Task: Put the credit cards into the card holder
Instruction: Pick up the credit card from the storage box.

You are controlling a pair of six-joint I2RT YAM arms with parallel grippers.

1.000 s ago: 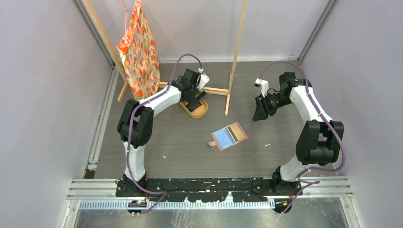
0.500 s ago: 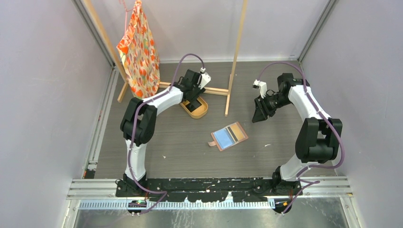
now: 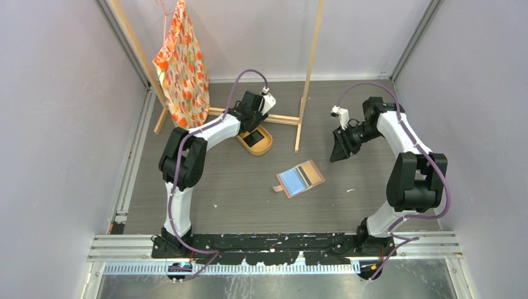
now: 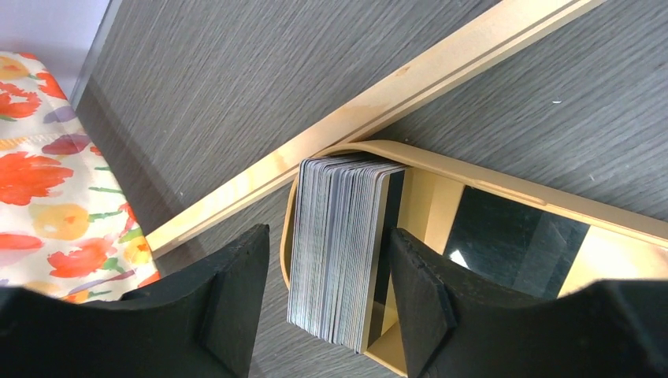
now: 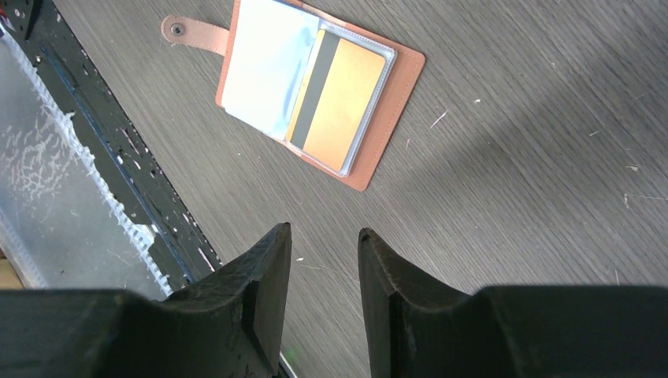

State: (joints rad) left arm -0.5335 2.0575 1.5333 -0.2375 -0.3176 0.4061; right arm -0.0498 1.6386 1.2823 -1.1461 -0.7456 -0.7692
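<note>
Grey wood-grain table fills the floor of the scene. A bare wooden rack stands at its far side, and an orange floral bag hangs from the rack's left post.

The left arm reaches to the oval tan tray, which lies against the rack's foot rail. Since a second ago its elbow has swung slightly toward the middle and its wrist has drawn back. The tray's inside, covered from above before, now shows. The right arm hangs over the table's right half, barely shifted.

The card holder lies open and flat between the two arms, where it lay before, well apart from the tray.

The left gripper stands with its jaws spread to either side of the stack of credit cards. The stack stands on edge at one end of the tray, and a sliver of gap shows on each side. The right gripper hovers over bare table near the holder, its jaws a little apart with nothing between them.

A black card lies flat on the tray floor beside the stack. In the holder, a pale card fills one pocket and a tan card with a black stripe fills the other. The snap tab sticks out on the pale card's side.
</note>
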